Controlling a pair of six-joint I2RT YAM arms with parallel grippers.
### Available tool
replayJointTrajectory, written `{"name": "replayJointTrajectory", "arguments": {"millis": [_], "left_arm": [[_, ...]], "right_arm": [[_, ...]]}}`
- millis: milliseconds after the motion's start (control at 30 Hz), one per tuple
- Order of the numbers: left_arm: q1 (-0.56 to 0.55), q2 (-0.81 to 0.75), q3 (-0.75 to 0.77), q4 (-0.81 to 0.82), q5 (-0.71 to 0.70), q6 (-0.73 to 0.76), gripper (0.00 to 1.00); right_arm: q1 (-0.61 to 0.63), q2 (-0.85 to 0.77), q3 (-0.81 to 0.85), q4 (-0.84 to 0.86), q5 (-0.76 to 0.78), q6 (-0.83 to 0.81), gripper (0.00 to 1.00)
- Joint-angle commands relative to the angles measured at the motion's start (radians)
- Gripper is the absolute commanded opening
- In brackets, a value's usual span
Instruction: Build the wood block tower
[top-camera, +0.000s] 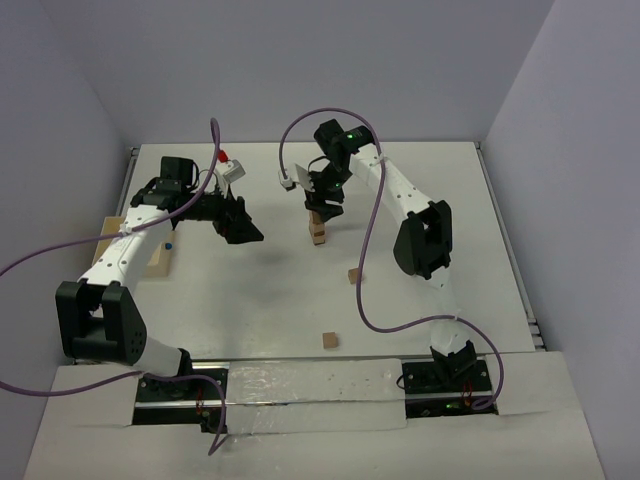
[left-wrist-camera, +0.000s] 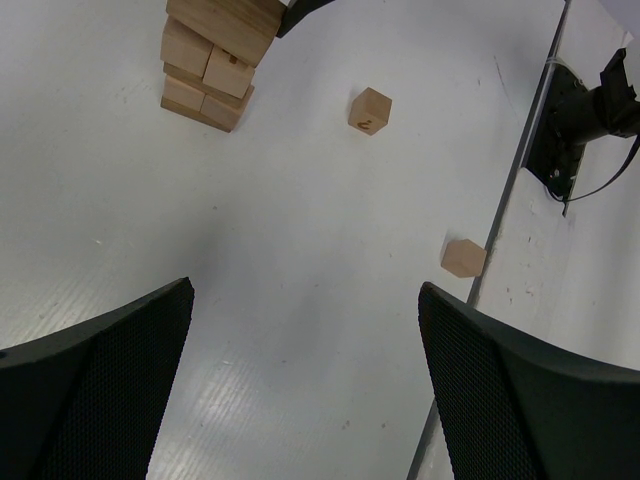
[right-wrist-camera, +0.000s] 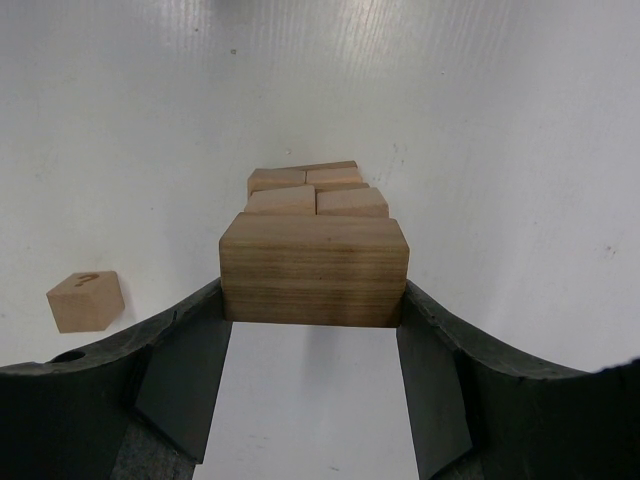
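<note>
Top external: high overhead, steep look down onto tower (top-camera: 319, 232). Left wrist: oblique, well off tower. Right wrist: close above it. Tower in all three.

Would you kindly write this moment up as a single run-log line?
right gripper: shut on long block, at top of tower | left gripper: open, empty | loose cubes: two, apart from tower

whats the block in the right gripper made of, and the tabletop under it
Block: looks like bare, unvarnished wood, with streaky horizontal grain and a matte tan face. Tabletop: a white matte sheet with fine parallel ribs, possibly corrugated plastic; hard to be sure.
</note>
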Motion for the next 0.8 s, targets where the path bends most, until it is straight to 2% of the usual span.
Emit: {"name": "replayJointTrajectory", "arguments": {"millis": [0,767], "left_arm": [[0.003,0.0,0.022,0.023,0.034,0.025,0.99],[0.003,0.012,0.032,0.004,0.033,0.044,0.99]], "right_arm": [[0.007,0.008,0.025,-0.001,-0.002,0.002,0.47],[0.011,0.022,0.009,0.022,0.008,0.005,0.6]]}}
